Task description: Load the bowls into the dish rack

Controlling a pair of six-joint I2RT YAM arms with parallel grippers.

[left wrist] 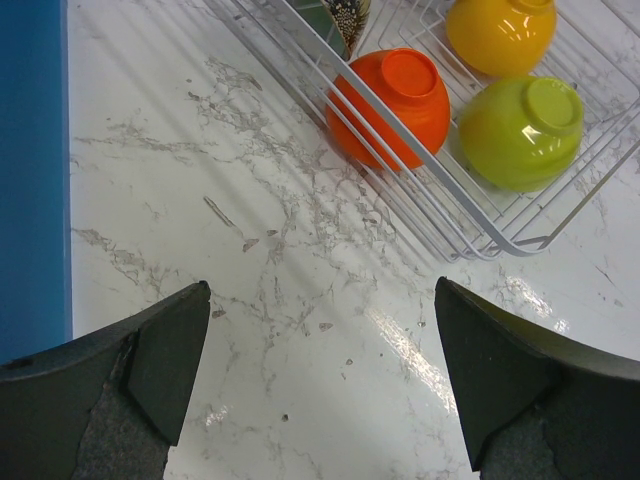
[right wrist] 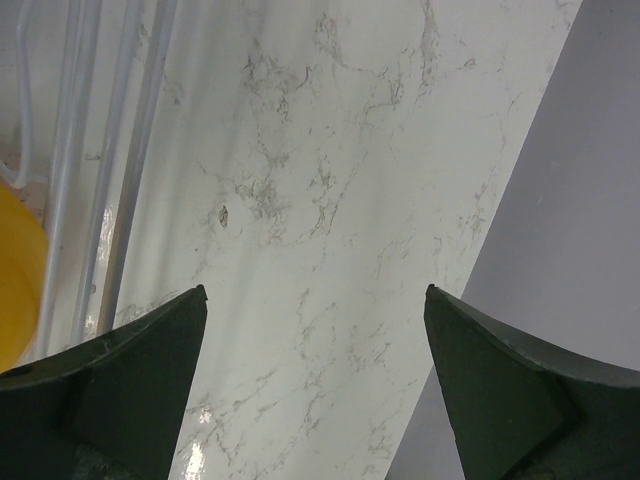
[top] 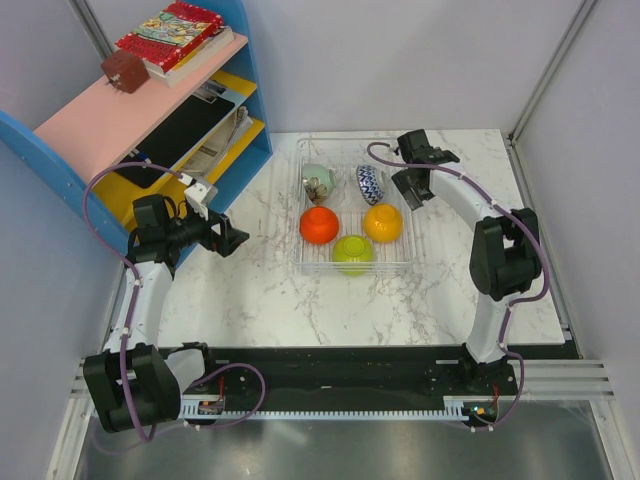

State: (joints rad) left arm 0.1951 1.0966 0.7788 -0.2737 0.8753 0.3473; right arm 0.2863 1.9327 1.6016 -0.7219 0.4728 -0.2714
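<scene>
1. Left gripper [left wrist: 320,288] fills the bottom of its own wrist view. Its two dark fingers [left wrist: 130,370] are spread as wide as they go, with only bare marble table [left wrist: 300,200] between them. It hovers well to the left of the dish rack [top: 345,150], pointing toward it, and holds nothing.
2. Right gripper [right wrist: 315,292] is likewise wide open and empty. It hangs just outside the rack's right rim, about level with the far row of bowls, over bare table.
3. Near row inside the rack: the red-orange bowl [top: 319,225] is at the left. The yellow-green bowl [top: 352,252] is in the middle, closest to the near rim, and the orange-yellow bowl [top: 383,222] is at the right. All three sit upside down, foot ring up — the left wrist view shows this plainly.
4. Far row inside the rack: the pale green bowl [top: 318,181] with the brown-patterned outside is at the left, tipped on its side. The blue-and-white bowl [top: 369,184] is to its right, standing on edge among the prongs.
5. That makes five bowls within the rack's rim. No bowl shows on the table outside the rack in any view.
6. Judgement: the loading looks finished. What could remain is small — perhaps straightening the tipped pale green bowl, or parking the arms. Neither claw is placed to grasp anything.
</scene>
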